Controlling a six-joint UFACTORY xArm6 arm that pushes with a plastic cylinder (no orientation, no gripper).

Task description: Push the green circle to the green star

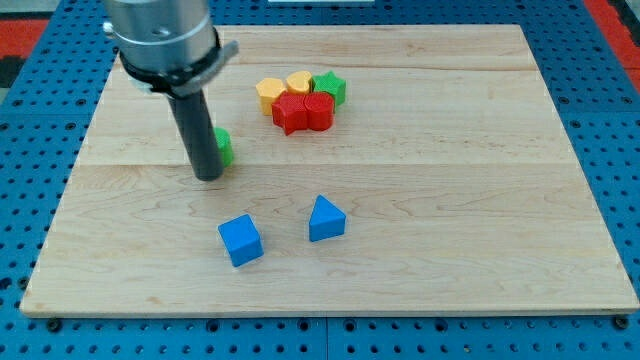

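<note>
Green circle (223, 146) and star (330, 86); red, yellow, blue blocks; pale wooden board (450, 200)

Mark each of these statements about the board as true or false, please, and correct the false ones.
1. My tip is at the left side of the green circle, right against it. True.
2. The green star stands alone, apart from all other blocks. False: it sits in a cluster with the two yellow blocks and the two red blocks.
3. The blue cube lies to the view's left of the blue triangular block. True.
4. The green circle already touches the green star. False: a stretch of bare wooden board separates them.
5. Both blue blocks lie nearer the view's top than the cluster. False: they lie nearer the bottom.
</note>
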